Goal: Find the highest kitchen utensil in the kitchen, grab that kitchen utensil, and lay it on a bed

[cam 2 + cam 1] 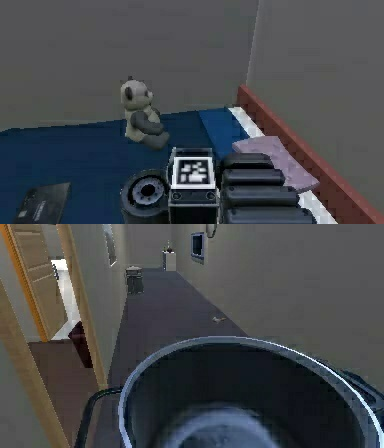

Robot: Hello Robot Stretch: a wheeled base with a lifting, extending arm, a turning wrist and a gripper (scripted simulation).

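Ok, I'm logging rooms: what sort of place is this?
Probably a bedroom: a bed with a blue cover, a panda soft toy sitting on it, and a pale pillow by its reddish frame.

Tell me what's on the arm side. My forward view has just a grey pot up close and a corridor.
Observer: A blue-covered bed lies there.
Operator: Anything on it?
Observer: A toy panda sits upright on it.
Operator: Where's the gripper?
Observer: The gripper is low in the arm side view, with the bed behind it. I cannot tell whether it holds anything.
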